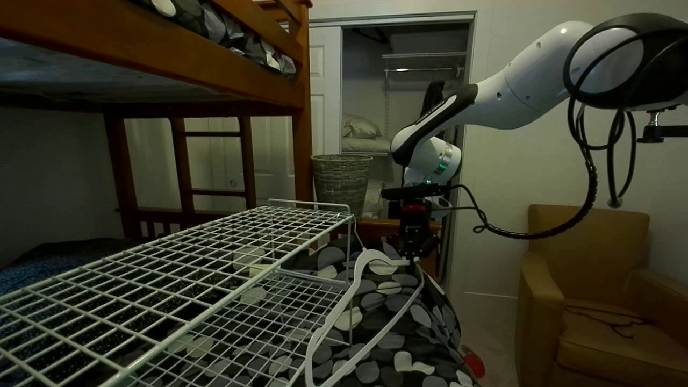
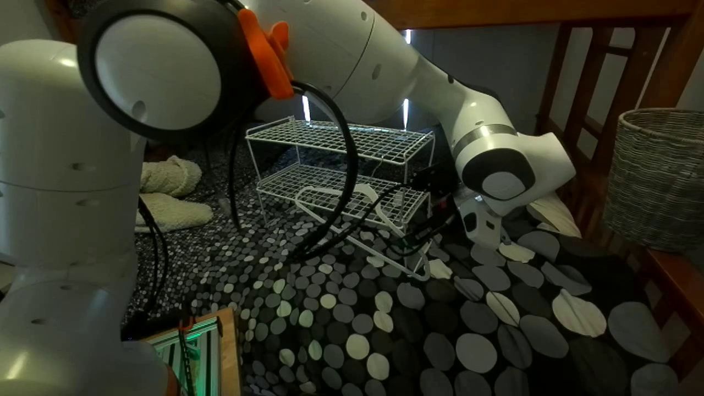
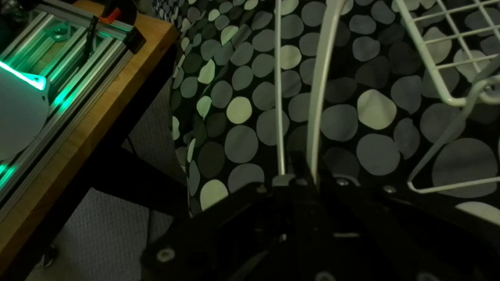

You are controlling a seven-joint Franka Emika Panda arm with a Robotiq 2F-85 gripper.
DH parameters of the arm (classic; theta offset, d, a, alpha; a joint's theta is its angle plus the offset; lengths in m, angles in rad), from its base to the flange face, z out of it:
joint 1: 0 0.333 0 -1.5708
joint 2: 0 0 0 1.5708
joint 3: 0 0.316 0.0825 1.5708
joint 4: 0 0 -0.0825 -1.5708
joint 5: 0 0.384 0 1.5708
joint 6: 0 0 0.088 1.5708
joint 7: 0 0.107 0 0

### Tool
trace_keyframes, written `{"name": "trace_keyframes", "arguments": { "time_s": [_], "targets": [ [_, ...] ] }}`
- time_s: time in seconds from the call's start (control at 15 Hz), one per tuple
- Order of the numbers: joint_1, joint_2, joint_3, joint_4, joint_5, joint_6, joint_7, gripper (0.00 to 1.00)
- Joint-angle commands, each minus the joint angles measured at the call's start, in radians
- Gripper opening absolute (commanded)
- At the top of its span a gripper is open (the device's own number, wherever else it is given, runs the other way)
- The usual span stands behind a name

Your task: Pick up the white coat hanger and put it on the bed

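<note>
Jaws pinching hanger (image 3: pixel 322 68); grasp done, I'd judge.
Next needs swinging clear of rack (image 1: pixel 231 300), lowering to bed (image 2: pixel 478 330), release.

Dim everywhere — green light glows on the metal frame (image 3: pixel 93 76), shadow pools beneath the upper bunk (image 1: pixel 177 56).

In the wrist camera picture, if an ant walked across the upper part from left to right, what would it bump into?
Metal frame with green light → wooden edge → white coat hanger → white wire rack. The dotted bedding stretches behind the hanger and rack, so it gets no single place.
</note>
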Motion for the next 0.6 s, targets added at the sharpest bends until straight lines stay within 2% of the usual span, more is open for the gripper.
{"name": "trace_keyframes", "arguments": {
  "time_s": [0.0,0.53],
  "targets": [
    [0.012,-0.034,-0.013,0.007,-0.041,0.049,-0.008,0.01],
    [0.003,-0.073,-0.015,0.009,-0.072,0.067,-0.012,0.01]
  ]
}}
